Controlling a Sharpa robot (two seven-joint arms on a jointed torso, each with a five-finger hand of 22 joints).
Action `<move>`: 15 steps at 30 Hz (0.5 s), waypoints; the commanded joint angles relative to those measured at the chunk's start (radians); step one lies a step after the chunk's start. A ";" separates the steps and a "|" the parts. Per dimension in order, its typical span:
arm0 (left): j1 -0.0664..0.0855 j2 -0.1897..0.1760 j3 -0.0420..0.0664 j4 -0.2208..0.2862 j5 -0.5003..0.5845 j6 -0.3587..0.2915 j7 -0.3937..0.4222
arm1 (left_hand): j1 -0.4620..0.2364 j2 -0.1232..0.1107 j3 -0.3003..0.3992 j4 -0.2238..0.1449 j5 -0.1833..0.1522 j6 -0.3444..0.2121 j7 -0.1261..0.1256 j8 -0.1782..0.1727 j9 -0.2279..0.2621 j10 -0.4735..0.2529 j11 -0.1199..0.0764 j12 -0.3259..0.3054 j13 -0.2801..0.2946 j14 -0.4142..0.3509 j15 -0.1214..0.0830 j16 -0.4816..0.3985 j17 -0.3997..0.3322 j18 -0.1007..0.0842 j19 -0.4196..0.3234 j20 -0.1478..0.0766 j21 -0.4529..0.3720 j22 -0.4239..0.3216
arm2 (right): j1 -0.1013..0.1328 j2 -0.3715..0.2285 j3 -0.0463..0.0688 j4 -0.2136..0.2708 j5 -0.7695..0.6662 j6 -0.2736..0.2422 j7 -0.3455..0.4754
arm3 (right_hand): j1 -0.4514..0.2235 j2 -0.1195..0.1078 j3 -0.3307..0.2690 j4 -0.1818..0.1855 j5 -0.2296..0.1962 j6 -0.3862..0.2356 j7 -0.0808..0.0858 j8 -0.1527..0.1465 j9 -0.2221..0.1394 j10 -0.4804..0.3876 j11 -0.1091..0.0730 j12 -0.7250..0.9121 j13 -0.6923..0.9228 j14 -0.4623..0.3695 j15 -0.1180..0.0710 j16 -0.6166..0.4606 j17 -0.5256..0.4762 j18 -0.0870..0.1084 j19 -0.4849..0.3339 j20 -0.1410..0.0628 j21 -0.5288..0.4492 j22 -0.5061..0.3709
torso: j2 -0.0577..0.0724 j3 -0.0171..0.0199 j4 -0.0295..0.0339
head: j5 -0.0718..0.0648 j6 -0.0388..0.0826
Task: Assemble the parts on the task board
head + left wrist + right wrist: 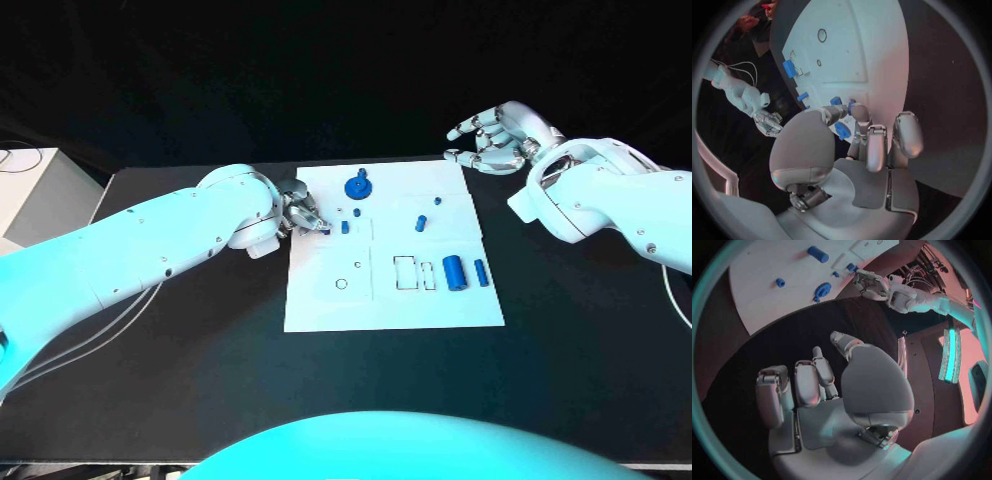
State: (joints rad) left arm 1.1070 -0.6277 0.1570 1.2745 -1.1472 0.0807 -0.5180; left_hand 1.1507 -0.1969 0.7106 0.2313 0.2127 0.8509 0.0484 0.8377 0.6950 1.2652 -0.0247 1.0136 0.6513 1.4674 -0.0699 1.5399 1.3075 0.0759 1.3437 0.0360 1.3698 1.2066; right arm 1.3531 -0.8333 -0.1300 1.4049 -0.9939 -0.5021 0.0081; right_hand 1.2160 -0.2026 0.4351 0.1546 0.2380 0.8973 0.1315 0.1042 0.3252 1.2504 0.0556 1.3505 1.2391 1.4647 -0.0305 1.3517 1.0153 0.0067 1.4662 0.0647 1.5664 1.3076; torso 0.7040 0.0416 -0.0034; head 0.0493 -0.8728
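A black table (216, 400) is filling most of the head view, with a black backdrop (289, 60) hanging behind its far edge. A white cabinet (43, 190) is standing beside the table's left end, thin cables (15, 160) lying on it.

Lit brightly from overhead in the head view, with cool cyan light washing the task board (389, 300) and the left arm (130, 265). Soaked up nearly all of that light on the black desk (216, 370), so contrast ran hard against the dark backdrop. Threw only faint, soft shadows along the board's edges. Mixed cyan with warm pink in both wrist views, glinting off the left robot hand (848, 165) and the right robot hand (836, 405). Flared at a glowing light strip (949, 355). Bent straight edges strongly toward each circle's rim, then fell to darkness there.
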 commanded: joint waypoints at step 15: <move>0.001 0.006 0.000 -0.007 0.004 0.041 0.009 | 0.003 0.003 0.228 -0.233 0.003 0.006 0.001 -0.004 -0.001 0.005 -0.001 -0.006 -0.003 0.090 -0.007 0.004 0.216 0.005 0.002 0.000 0.005 -0.001 | 0.000 0.001 0.000 0.001 -0.005 0.008 0.008 | -0.007 -0.001 0.002 0.005 0.005 0.000 0.010 -0.003 0.001 0.002 0.002 0.001 0.001 0.005 0.005 -0.006 0.001 -0.007 0.105 0.008 0.004 0.263 | 0.000 0.0002 -0.0003 | -0.002 0.000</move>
State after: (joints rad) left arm 1.1077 -0.6250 0.1572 1.2683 -1.1471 0.0925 -0.5170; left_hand 1.1506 -0.1970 0.7106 0.2313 0.2118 0.8508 0.0486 0.8364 0.6945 1.2653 -0.0247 1.0136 0.6490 1.4672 -0.0698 1.5399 1.3074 0.0759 1.3437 0.0359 1.3698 1.2066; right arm 1.3531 -0.8329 -0.1300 1.4047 -0.9939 -0.5021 0.0082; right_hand 1.2160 -0.2026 0.4351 0.1546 0.2380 0.8973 0.1315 0.1042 0.3251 1.2504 0.0556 1.3505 1.2389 1.4647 -0.0305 1.3517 1.0152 0.0068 1.4662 0.0648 1.5664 1.3074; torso 0.7041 0.0423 -0.0037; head 0.0476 -0.8728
